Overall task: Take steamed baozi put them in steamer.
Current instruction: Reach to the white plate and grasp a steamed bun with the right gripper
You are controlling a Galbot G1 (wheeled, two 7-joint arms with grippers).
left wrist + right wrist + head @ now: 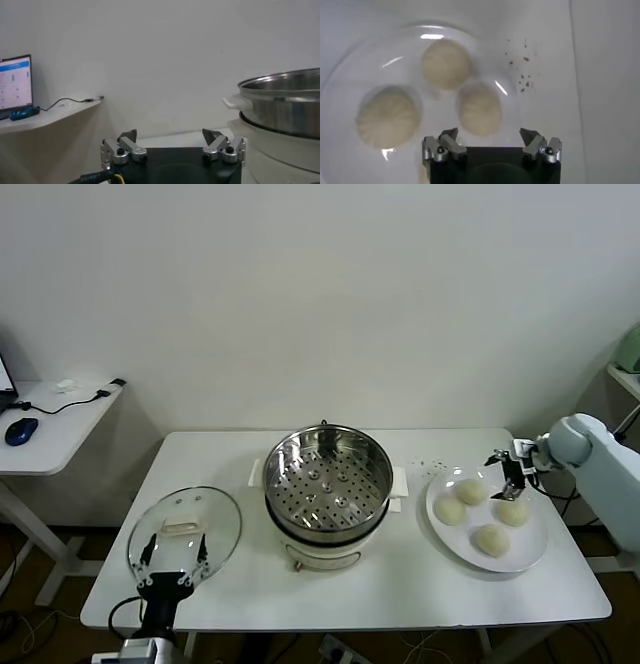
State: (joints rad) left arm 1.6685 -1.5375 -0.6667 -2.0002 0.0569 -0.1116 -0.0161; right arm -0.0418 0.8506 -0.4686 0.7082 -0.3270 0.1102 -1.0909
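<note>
Cream-white steamed baozi [472,491] lie on the plate [530,555] directly beneath the right gripper [511,480], whose fingers are spread and empty. Left gripper [172,557] parked over the glass lid [222,519], fingers apart; steamer [327,477] between.

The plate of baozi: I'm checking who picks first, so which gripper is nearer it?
Right. The right gripper hovers open just above the plate and its baozi; the left gripper sits open across the table by the glass lid.
</note>
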